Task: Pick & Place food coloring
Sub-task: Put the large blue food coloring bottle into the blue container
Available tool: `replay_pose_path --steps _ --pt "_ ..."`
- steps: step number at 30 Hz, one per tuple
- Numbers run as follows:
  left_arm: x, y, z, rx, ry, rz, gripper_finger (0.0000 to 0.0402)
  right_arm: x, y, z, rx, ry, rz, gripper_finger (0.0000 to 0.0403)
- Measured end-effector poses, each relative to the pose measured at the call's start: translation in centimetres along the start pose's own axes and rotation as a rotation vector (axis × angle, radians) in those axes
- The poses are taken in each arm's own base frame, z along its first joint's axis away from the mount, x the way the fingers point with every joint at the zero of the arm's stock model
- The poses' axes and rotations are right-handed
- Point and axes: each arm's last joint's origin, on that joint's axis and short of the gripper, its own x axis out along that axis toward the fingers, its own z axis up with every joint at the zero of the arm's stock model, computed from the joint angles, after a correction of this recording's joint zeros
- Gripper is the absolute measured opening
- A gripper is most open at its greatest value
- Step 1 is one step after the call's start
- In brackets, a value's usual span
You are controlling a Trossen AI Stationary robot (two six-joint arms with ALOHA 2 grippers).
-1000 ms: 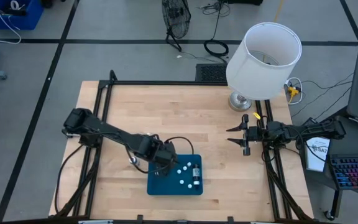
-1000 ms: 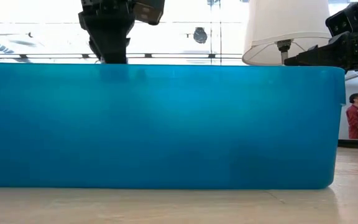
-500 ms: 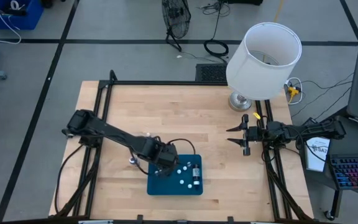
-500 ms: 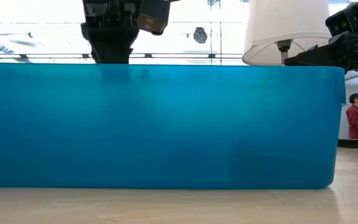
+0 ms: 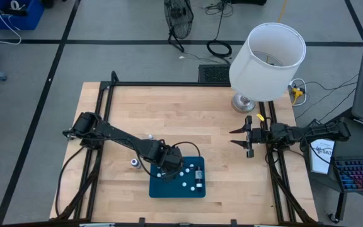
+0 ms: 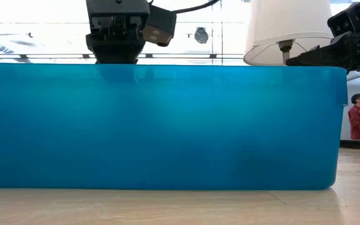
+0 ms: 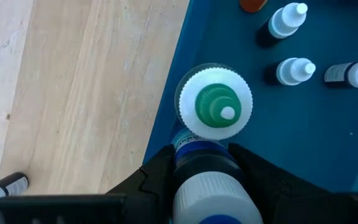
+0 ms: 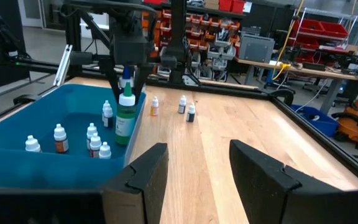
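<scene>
Light is even and bright over the table (image 5: 188,120), with only soft, short shadows under the arms. From table height the windows behind blow out to white glare, and the blue tray (image 6: 161,125) fills the view as a blurred wall. In the left wrist view the nearest bottle (image 7: 208,202) is out of focus. The right wrist view is dimmer, sharp farther off.

Both arms are matte black, jointed, with thin black cables looping alongside. Each claw (image 5: 243,137) has two blunt, dark, angular fingers (image 8: 143,168) of moulded plastic.
</scene>
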Motion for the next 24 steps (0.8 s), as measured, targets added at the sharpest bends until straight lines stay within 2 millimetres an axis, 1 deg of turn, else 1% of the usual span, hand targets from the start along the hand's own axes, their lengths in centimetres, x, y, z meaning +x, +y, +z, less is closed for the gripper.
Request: replay_pose_path --steps 5,11,12,16,18,21,24 --pt "0.02 -0.03 -0.03 -0.014 -0.006 0.008 0.0134 0.00 0.00 0.00 0.000 0.000 0.000 0.0162" --pt "0.50 0.15 -0.38 -0.028 0.008 0.020 0.0135 0.00 0.00 0.00 0.000 0.000 0.000 0.0161" --pt "0.54 0.16 -0.41 -0.030 0.009 0.020 0.0141 0.00 0.00 0.00 0.000 0.000 0.000 0.0161" --pt "0.57 0.19 -0.42 -0.037 0.007 0.024 0.0202 0.00 0.00 0.00 0.000 0.000 0.000 0.0161" --pt "0.56 0.20 -0.41 -0.038 0.003 0.029 0.0224 0.00 0.00 0.00 0.000 0.000 0.000 0.0160" --pt "0.56 0.21 -0.39 -0.039 -0.002 0.034 0.0242 0.00 0.00 0.00 0.000 0.000 0.000 0.0161" --pt "0.53 0.23 -0.32 -0.037 -0.006 0.035 0.0247 0.00 0.00 0.00 0.000 0.000 0.000 0.0162"
